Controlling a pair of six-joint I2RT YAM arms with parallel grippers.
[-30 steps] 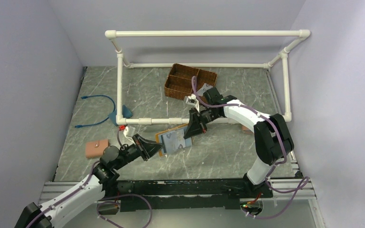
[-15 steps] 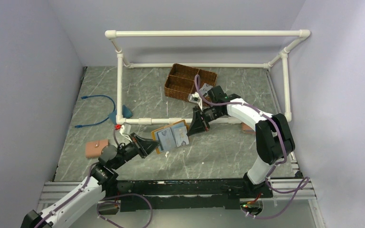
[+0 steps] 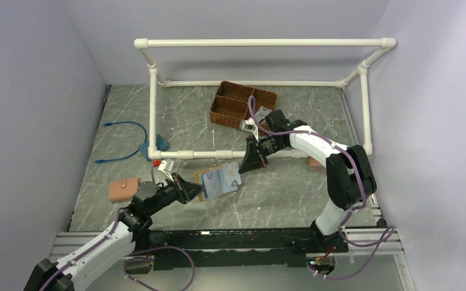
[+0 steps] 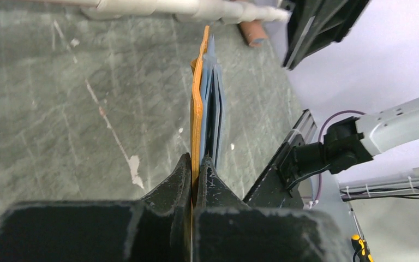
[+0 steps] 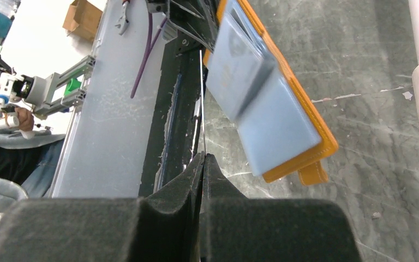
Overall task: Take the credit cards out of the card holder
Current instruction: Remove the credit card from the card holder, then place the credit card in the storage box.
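1. My left gripper is clamped tight on the orange edge of the card holder. It holds it open and lifted off the worktop, over the near half and a little left of the middle.
2. My right gripper is nearly closed on something thin just beside the holder's far-right corner, not touching it. In the right wrist view a very thin pale sheet stands edge-on out of the jaws. I take it for a credit card that is free of the holder.
3. I judge the card light, stiff and slick. A pinch on one short edge is enough, but it could swivel or slip, so I would keep the pull in line with the slot.
4. The holder is soft leather and will flex. It is best gripped on the outer side edge, away from the fold, as my left gripper has it.
5. The holder's blue-grey slots face my right gripper. A pale face in the upper pocket looks like another card, but it is too blurred to count.
6. A three-part wicker basket sits toward the far edge. I cannot tell what is in it.
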